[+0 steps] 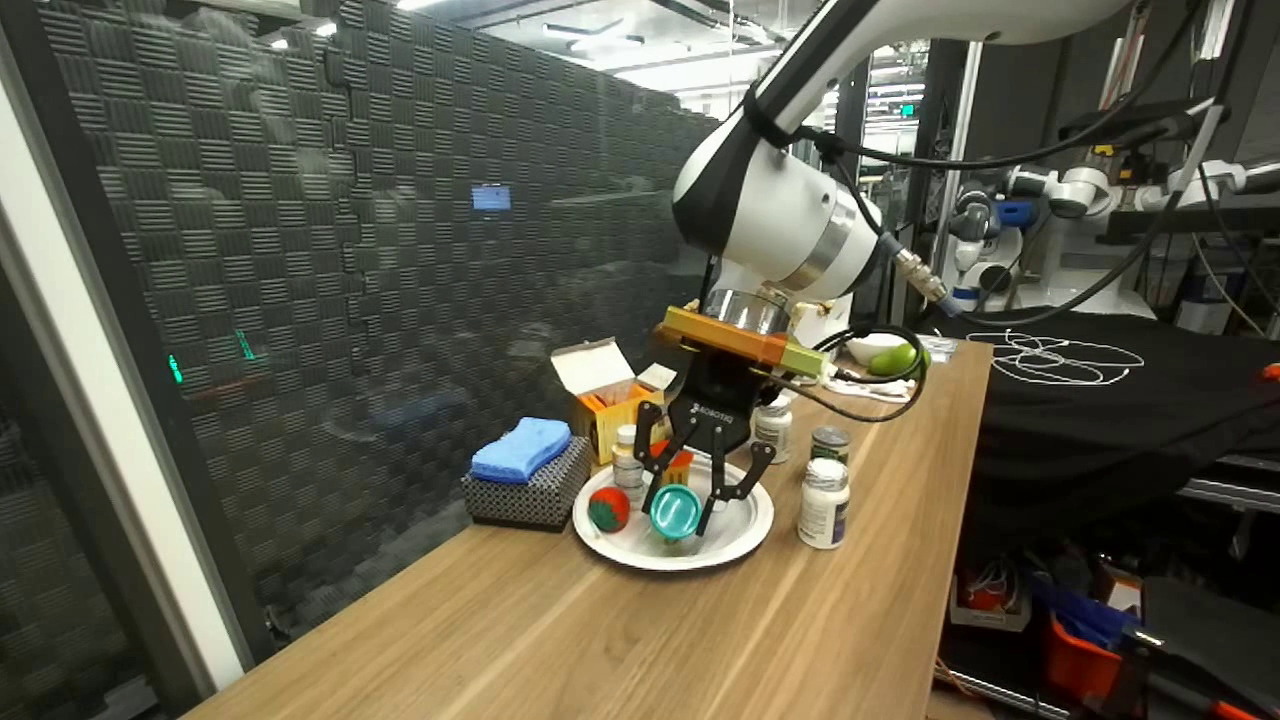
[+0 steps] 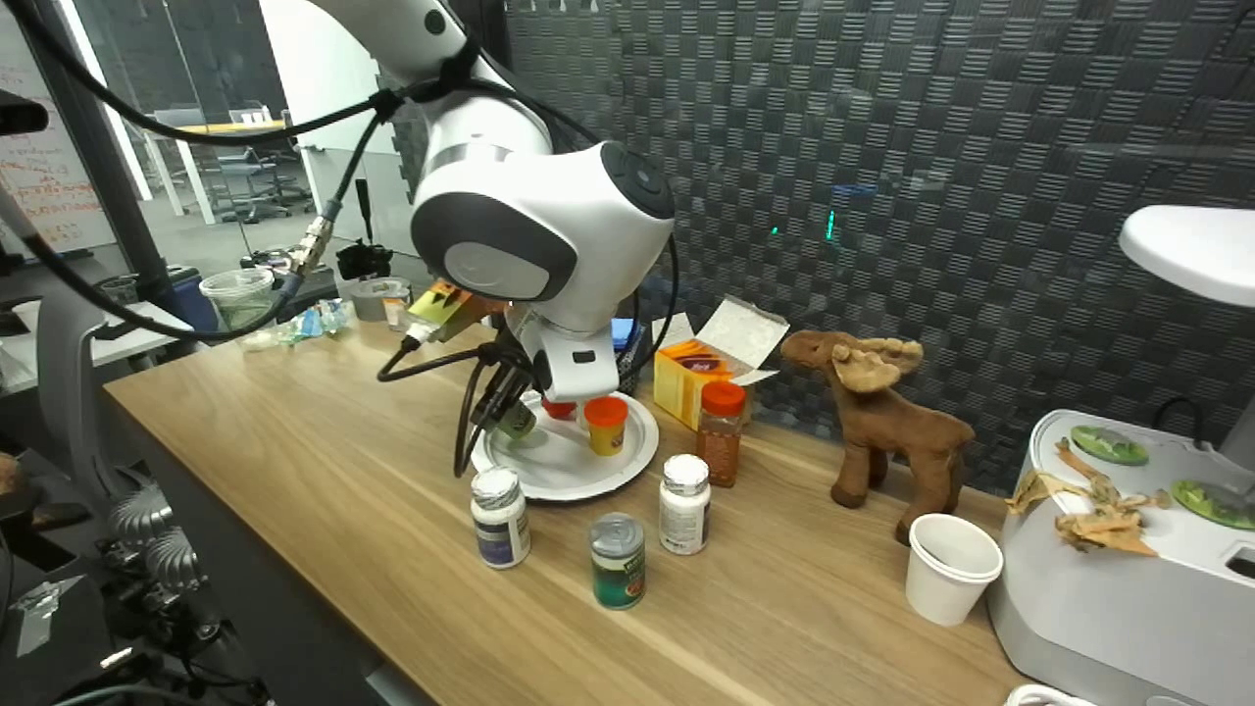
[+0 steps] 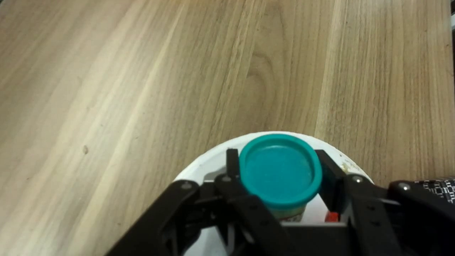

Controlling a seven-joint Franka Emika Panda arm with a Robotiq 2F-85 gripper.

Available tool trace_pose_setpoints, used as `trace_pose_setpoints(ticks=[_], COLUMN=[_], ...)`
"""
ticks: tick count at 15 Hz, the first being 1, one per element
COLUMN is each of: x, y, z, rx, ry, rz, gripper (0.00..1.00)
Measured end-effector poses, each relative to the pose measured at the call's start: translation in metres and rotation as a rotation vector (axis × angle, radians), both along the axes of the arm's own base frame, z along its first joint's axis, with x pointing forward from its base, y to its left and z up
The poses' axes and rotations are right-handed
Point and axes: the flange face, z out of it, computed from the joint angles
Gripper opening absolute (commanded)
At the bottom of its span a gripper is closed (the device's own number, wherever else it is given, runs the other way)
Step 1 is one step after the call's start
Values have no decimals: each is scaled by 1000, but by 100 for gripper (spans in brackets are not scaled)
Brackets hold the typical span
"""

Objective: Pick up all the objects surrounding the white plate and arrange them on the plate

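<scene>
Holding the tub [image 3: 279,172], the claw [image 1: 675,518] hangs near bare plate rim [image 1: 760,515].

You have a broad run of bare tabletop [image 1: 620,650] in front of the plate [image 2: 564,471] in an exterior view. Over the plate, the gripper [image 3: 278,161] and the teal-lidded tub [image 3: 280,174] between its fingers take up room, with the strawberry [image 1: 608,509] and the orange-lidded tub [image 2: 606,431] near them; bare plate shows on the side toward the can [image 2: 618,569]. Watch the dark box [image 1: 528,497] just beside the rim, the yellow box [image 2: 675,387] with its raised flaps, and the red-lidded bottle [image 2: 721,436] near it. The purple-labelled bottle [image 2: 500,529], can and white bottle [image 2: 684,510] stand apart from one another, leaving you narrow gaps.
</scene>
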Motion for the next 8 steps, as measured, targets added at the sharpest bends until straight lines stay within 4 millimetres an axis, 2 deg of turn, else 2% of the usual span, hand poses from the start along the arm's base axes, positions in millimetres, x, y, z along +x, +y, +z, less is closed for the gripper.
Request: trace_pose_setpoints(ticks=[2,8], x=[1,2], y=[0,2], z=[0,1], rx=[-3,-9], ry=[-5,-16], rz=[-1,5], gripper=[99,100])
